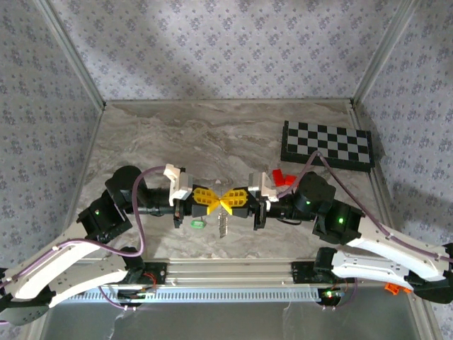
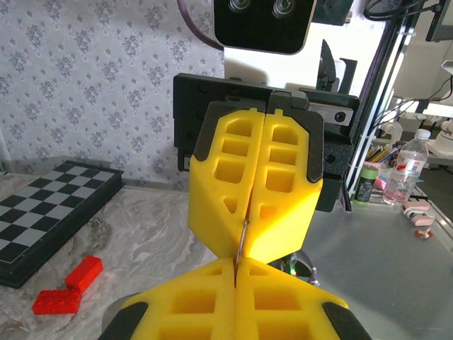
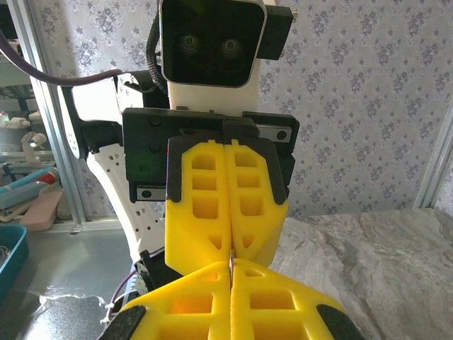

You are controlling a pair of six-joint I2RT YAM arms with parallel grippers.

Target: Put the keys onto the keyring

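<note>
My left gripper (image 1: 218, 200) and right gripper (image 1: 233, 200) meet tip to tip over the middle of the table. Both are shut on the same thin silvery keyring. In the top view the keyring (image 1: 224, 225) trails from the meeting point toward the near edge. It appears as a thin metal sliver (image 2: 243, 239) pinched between the yellow fingers in the left wrist view. In the right wrist view the sliver (image 3: 231, 255) is just visible at the touching tips. The tiny green key (image 1: 197, 224) lies on the table beside the left gripper, held by nothing.
A folded chessboard (image 1: 327, 144) lies at the back right, also in the left wrist view as the chessboard (image 2: 42, 212). Two red bricks (image 1: 282, 177) sit near the right wrist, with the red bricks (image 2: 67, 283) on the marble in the left wrist view.
</note>
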